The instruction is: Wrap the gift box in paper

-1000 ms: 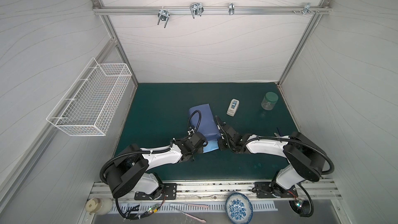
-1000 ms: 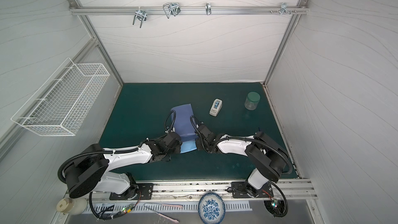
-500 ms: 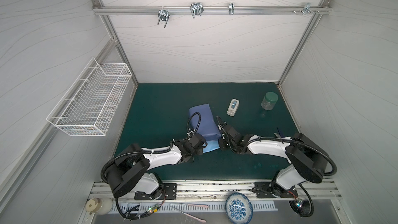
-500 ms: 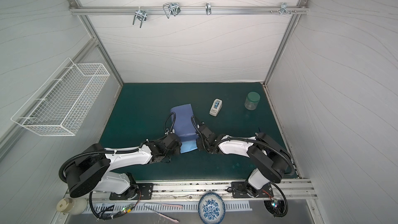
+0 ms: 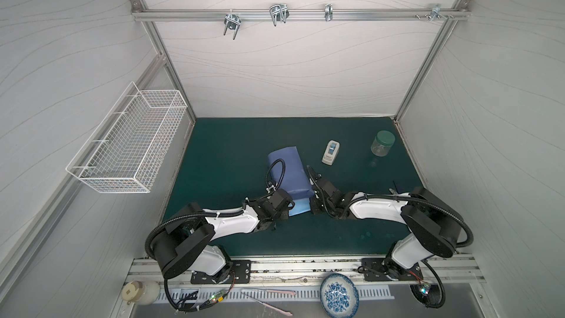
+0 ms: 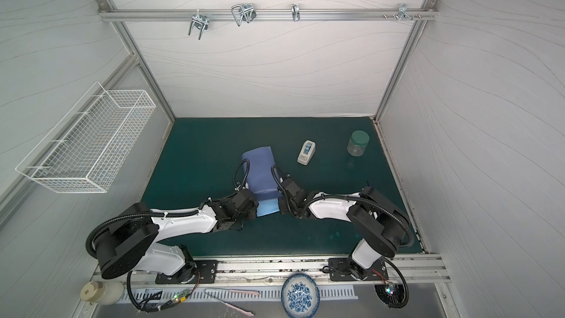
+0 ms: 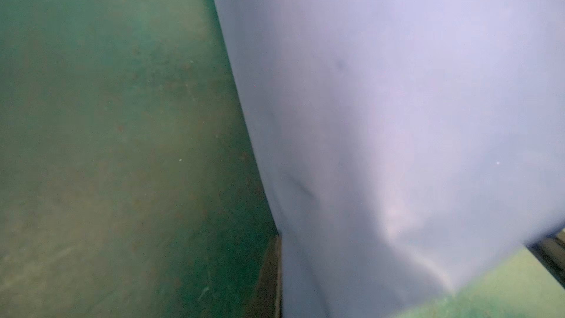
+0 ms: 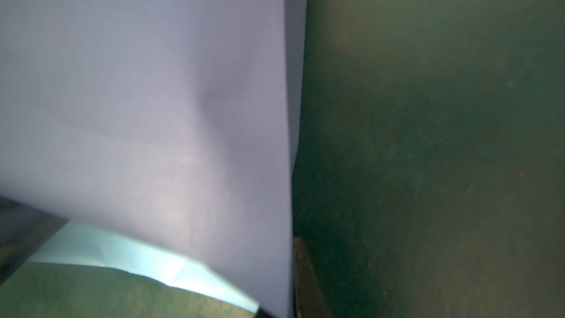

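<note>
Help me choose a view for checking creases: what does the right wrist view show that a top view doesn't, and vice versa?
Only the right wrist view: a shallow dent in the paper. Only a top view: the tape dispenser, the green-lidded jar and the wire basket. Both: the paper's indigo face, its light-blue strip and the green mat.

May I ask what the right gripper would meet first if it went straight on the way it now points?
Probably the paper, its indigo face right ahead of the right gripper; depth beyond is unclear.
</note>
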Motion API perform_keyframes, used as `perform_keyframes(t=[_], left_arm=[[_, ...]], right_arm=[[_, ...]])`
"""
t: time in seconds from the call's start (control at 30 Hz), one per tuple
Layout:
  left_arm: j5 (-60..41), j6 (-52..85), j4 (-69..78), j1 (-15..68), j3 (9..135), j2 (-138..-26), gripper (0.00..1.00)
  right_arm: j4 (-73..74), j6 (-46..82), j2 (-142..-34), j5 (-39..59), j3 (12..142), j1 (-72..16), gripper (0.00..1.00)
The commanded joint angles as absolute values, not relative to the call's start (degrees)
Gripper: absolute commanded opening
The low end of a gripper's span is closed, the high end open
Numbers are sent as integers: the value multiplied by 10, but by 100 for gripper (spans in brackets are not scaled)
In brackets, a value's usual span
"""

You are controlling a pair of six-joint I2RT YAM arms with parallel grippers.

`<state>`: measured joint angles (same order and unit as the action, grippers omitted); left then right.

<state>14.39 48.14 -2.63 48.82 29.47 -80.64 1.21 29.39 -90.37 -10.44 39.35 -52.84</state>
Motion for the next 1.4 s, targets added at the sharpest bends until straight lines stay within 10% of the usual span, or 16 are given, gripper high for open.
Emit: perform_keyframes(t=[0.0,0.37,0.7,1.37], left_arm=[[160,481,-28,491,310,-808,0],[164,475,-37,491,316,-799,0],[165,474,-39,490,321,-802,1],[170,463,-51,483,353,-809,35]], right_arm=[[4,297,-890,-105,398,-525,10],[12,279,-868,-80,395,-515,33],[24,278,-906,-81,406,-497,19],[28,292,-914,-77,408,-496,4]])
